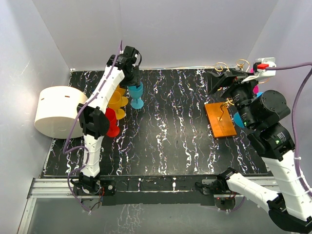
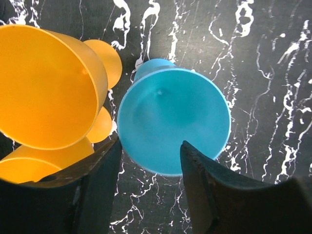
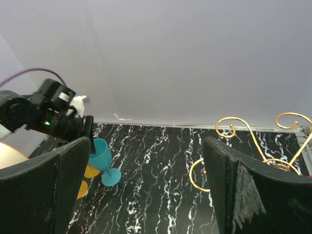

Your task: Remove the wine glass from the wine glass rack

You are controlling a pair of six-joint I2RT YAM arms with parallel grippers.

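one blue wine glass sits on the black marble table by the left arm, well apart from the wine glass rack. left gripper just above its rim, fingers part-open, not clamping. two orange glasses and one red glass beside it. right gripper wide, empty, near the rack's gold hooks.

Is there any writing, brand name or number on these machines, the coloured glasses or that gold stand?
No text can be read in any view.
Pale patch on the left arm's wrist: too small to tell whether it carries print.
Blue wine glass, orange glasses, wine glass rack and white drum: no marking shows.
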